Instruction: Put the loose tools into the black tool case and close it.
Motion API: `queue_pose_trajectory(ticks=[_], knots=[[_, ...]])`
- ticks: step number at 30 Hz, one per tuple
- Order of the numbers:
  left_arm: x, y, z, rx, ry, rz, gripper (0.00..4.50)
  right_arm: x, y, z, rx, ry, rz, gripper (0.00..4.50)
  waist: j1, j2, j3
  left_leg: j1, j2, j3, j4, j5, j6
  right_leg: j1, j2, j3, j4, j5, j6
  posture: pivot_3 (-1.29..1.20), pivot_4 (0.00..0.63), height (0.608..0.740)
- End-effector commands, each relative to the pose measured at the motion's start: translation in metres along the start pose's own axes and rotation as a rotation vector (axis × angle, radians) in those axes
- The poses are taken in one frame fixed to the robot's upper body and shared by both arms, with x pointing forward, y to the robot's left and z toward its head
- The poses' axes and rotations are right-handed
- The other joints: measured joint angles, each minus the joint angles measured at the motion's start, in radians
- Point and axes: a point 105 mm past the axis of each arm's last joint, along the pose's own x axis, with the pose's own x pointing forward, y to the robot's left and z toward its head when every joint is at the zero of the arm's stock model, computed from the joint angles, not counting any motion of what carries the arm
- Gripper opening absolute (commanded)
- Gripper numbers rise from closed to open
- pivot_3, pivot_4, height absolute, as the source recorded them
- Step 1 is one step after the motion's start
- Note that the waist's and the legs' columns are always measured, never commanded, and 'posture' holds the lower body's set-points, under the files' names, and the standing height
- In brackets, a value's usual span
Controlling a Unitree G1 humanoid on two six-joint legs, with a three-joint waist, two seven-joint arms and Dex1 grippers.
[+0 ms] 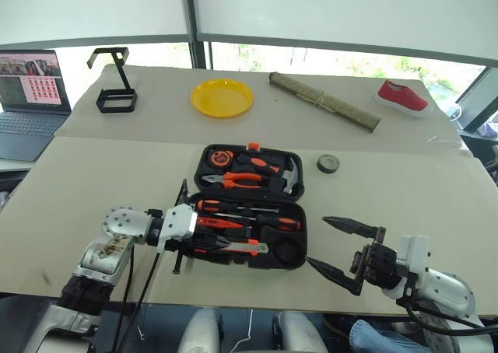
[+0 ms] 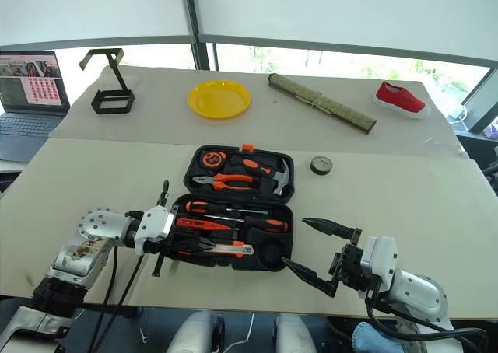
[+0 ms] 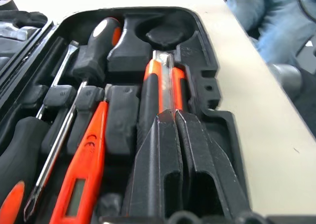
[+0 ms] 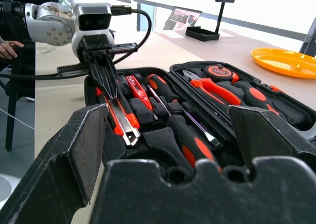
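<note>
The left gripper [image 1: 204, 244] is seen with its two black fingers pressed together, tips laid on the orange-and-black utility knife [image 1: 237, 246] that lies in the nearest slot of the black tool case [image 1: 250, 207]; whether the knife is actually pinched or merely touched cannot be told from the wrist view, where the closed fingers [image 3: 163, 169] lie over its handle. The right gripper [image 1: 336, 246] is held spread wide and empty, just off the case at about 4 o'clock, clear of the rim.

The case is found open at the middle of the near table, its lid lying flat at 12 o'clock of the tray. In the tray are counted two orange-and-black-handled screwdrivers [image 1: 253, 215], one slim all-orange screwdriver [image 1: 219, 223] and the one knife. In the lid are counted one pair of orange-handled pliers [image 1: 237, 181], one hammer and one round orange-and-black tape measure. One small dark round roll [image 1: 327, 163] is left on the table at 2 o'clock of the case, apart from it.
</note>
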Motion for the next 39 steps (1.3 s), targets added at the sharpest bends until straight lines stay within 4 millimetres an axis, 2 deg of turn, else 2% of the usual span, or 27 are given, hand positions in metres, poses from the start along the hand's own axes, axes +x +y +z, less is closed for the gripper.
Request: queue_pose_trajectory(ticks=[1, 5, 8, 11, 15, 18, 20, 21, 23, 26, 29, 31, 34, 36, 39], knots=[[0.004, 0.000, -0.007, -0.039, 0.016, 0.039, 0.12, 0.002, -0.001, 0.009, -0.043, -0.033, 0.001, 4.50, 0.001, 0.000, 0.000, 0.000, 0.000, 0.000, 0.000, 0.000, 0.000, 0.001, 0.000, 0.000, 0.000, 0.000, 0.000, 0.00, 0.150, 0.740], [0.008, -0.006, -0.028, -0.183, 0.109, 0.050, 0.12, 0.004, 0.000, 0.010, -0.038, -0.036, 0.007, 4.50, 0.003, 0.002, -0.001, 0.006, 0.000, 0.000, 0.000, 0.000, 0.000, 0.007, 0.000, 0.000, -0.001, 0.000, 0.000, 0.00, 0.150, 0.740], [0.012, -0.020, -0.043, -0.301, 0.179, 0.011, 0.12, 0.004, 0.000, 0.010, -0.036, -0.037, 0.010, 4.50, 0.000, 0.004, -0.003, 0.014, 0.000, 0.000, -0.001, -0.001, 0.000, 0.015, 0.000, 0.000, -0.002, -0.001, 0.001, 0.00, 0.150, 0.740], [0.016, -0.029, -0.051, -0.417, 0.216, 0.002, 0.12, 0.004, 0.000, 0.011, -0.035, -0.038, 0.010, 4.50, -0.003, 0.011, -0.009, 0.015, 0.000, 0.001, -0.003, -0.001, 0.000, 0.015, 0.000, 0.000, -0.002, -0.001, 0.001, 0.00, 0.150, 0.740], [0.019, -0.023, -0.042, -0.361, 0.137, 0.033, 0.12, 0.004, -0.001, 0.012, -0.038, -0.038, 0.002, 4.50, -0.002, 0.017, -0.014, 0.017, 0.000, 0.002, -0.003, -0.001, 0.001, 0.016, 0.000, 0.002, -0.002, -0.002, 0.001, 0.00, 0.150, 0.740], [0.011, -0.005, -0.019, -0.290, -0.046, 0.118, 0.12, -0.001, -0.006, 0.014, -0.054, -0.031, -0.037, 4.50, 0.000, 0.017, -0.015, 0.016, 0.000, 0.002, -0.003, -0.001, 0.001, 0.016, 0.000, 0.002, -0.003, -0.002, 0.001, 0.00, 0.150, 0.740], [-0.003, 0.007, -0.003, -0.313, -0.134, 0.181, 0.63, -0.010, -0.012, 0.015, -0.054, -0.017, -0.084, 4.50, -0.001, 0.016, -0.014, 0.016, 0.000, 0.003, -0.003, -0.001, 0.001, 0.015, 0.000, 0.002, -0.003, -0.002, 0.001, 0.00, 0.150, 0.740], [-0.012, 0.013, 0.002, -0.245, -0.138, 0.222, 0.82, -0.017, -0.016, 0.015, -0.049, -0.008, -0.119, 4.50, -0.001, 0.014, -0.013, 0.014, 0.000, 0.003, -0.003, -0.001, 0.001, 0.014, 0.000, 0.002, -0.002, -0.001, 0.001, 0.00, 0.150, 0.740], [-0.032, 0.022, 0.014, -0.167, -0.161, 0.295, 1.56, -0.035, -0.027, 0.011, -0.062, 0.018, -0.209, 4.50, -0.003, 0.011, -0.011, 0.013, 0.000, 0.002, -0.003, -0.001, 0.001, 0.012, 0.000, 0.002, -0.002, -0.002, 0.000, 0.00, 0.150, 0.740], [-0.062, 0.029, 0.042, -0.129, -0.295, 0.342, 2.69, -0.064, -0.039, -0.001, -0.057, 0.070, -0.345, 4.50, -0.004, 0.009, -0.009, 0.014, 0.001, 0.002, -0.003, -0.001, 0.001, 0.013, 0.000, 0.002, -0.002, -0.002, 0.000, 0.00, 0.150, 0.740], [-0.088, 0.031, 0.042, -0.138, -0.266, 0.414, 3.82, -0.083, -0.044, -0.012, -0.036, 0.114, -0.441, 4.50, -0.005, 0.009, -0.009, 0.014, 0.001, 0.003, -0.003, -0.001, 0.001, 0.013, 0.000, 0.002, -0.002, -0.002, 0.000, 0.00, 0.150, 0.740], [-0.098, 0.030, 0.040, -0.155, -0.252, 0.440, 4.42, -0.090, -0.046, -0.016, -0.023, 0.125, -0.480, 4.50, -0.006, 0.009, -0.009, 0.014, 0.001, 0.003, -0.004, -0.001, 0.001, 0.013, 0.000, 0.002, -0.002, -0.002, 0.000, 0.00, 0.150, 0.740], [-0.105, 0.024, 0.035, -0.175, -0.285, 0.442, 4.42, -0.092, -0.058, -0.023, -0.027, 0.172, -0.522, 4.50, -0.014, 0.010, -0.009, 0.015, 0.001, 0.003, -0.004, -0.001, 0.001, 0.013, 0.000, 0.003, -0.002, -0.002, 0.000, 0.00, 0.150, 0.740], [-0.109, 0.023, 0.034, -0.185, -0.296, 0.451, 4.42, -0.082, -0.072, -0.021, -0.048, 0.203, -0.510, 4.50, -0.020, 0.010, -0.008, 0.015, 0.001, 0.003, -0.004, -0.001, 0.001, 0.013, 0.000, 0.003, -0.002, -0.002, 0.000, 0.00, 0.150, 0.740], [-0.113, 0.029, 0.037, -0.156, -0.314, 0.488, 4.42, -0.046, -0.106, -0.007, -0.094, 0.314, -0.420, 4.50, -0.032, 0.010, -0.006, 0.014, 0.001, 0.004, -0.004, -0.001, 0.001, 0.012, 0.000, 0.003, -0.002, -0.002, 0.000, 0.00, 0.150, 0.740]])
